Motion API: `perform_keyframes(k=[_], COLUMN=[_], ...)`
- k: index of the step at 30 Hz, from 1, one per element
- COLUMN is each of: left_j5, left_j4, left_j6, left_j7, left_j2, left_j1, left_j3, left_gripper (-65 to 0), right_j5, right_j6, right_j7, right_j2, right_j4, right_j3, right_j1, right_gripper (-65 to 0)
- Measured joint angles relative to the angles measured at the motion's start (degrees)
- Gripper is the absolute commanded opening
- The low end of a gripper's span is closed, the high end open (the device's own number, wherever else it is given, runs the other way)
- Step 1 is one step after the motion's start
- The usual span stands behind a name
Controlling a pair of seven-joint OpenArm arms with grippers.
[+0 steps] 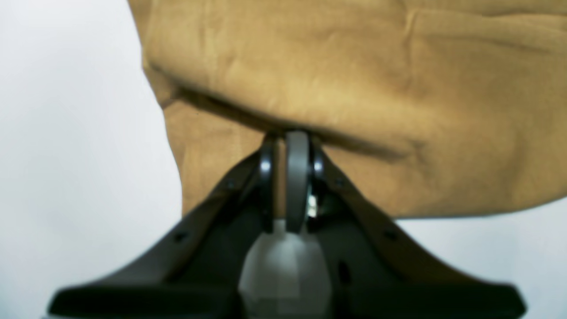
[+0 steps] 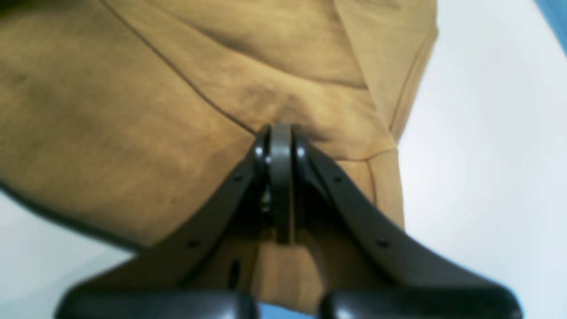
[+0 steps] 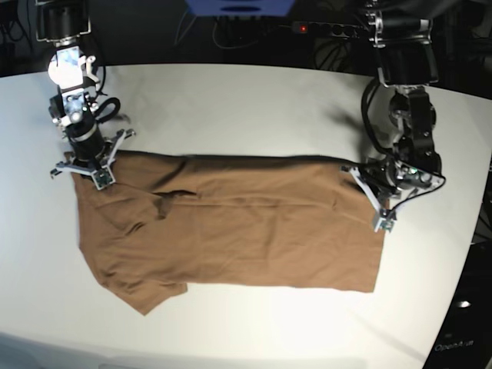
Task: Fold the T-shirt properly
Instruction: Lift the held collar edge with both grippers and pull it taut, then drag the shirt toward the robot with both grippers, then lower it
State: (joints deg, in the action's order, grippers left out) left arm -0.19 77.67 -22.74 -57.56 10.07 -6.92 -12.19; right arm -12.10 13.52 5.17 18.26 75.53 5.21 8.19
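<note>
The tan-brown T-shirt (image 3: 231, 231) lies on the white table (image 3: 246, 108), folded lengthwise, with one sleeve sticking out at the front left. My left gripper (image 3: 361, 175) is at the shirt's far right corner. In the left wrist view it (image 1: 290, 137) is shut on a raised fold of the T-shirt (image 1: 354, 66). My right gripper (image 3: 86, 171) is at the shirt's far left corner. In the right wrist view it (image 2: 280, 128) is shut on the T-shirt (image 2: 110, 110) near a seam.
A power strip (image 3: 323, 28) with a red light and cables lie behind the table's far edge. A blue object (image 3: 238, 6) stands at the back centre. The table's curved right edge (image 3: 469, 254) is close to the left arm.
</note>
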Motion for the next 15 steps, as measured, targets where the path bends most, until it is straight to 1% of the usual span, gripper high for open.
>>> perform_keyframes(k=[2,3,6,10,13,15], left_j5=[-1.6,-1.7,-1.7,-3.1,-4.0,-4.2], left_j4=[0.3,0.3,0.8,2.0,2.3,2.4], left_j6=[-0.2,-0.4,-0.2,-0.3,-0.4,-0.4], left_j7=[2.1,2.2,4.2,4.8,7.4,7.6], left_j2=[1.0,1.3,1.4,2.5,3.2,3.3], left_j1=[1.6,1.9,3.5,5.8,7.6,8.2], left_j3=[0.0,0.0,-0.2,-0.3,-0.5,-0.5], left_gripper=[-61.4,-61.4,-61.4,-61.4,-61.4,-61.4], right_j5=[0.0,0.1,0.1,0.3,0.5,0.5], right_j6=[-0.4,-0.5,-1.8,-1.8,-2.7,-2.7], right_j7=[-0.9,-1.5,-2.6,-3.5,-4.9,-5.4], right_j2=[0.0,0.0,-0.8,-0.8,-1.3,-1.2], right_j4=[0.3,0.4,0.8,1.1,1.2,1.6], right_j3=[-0.1,-0.2,-0.3,-0.3,-0.5,-0.6], right_j1=[1.2,1.8,3.5,4.6,5.9,6.9], right_gripper=[-64.4,-64.4,-64.4,-64.4,-64.4,-64.4])
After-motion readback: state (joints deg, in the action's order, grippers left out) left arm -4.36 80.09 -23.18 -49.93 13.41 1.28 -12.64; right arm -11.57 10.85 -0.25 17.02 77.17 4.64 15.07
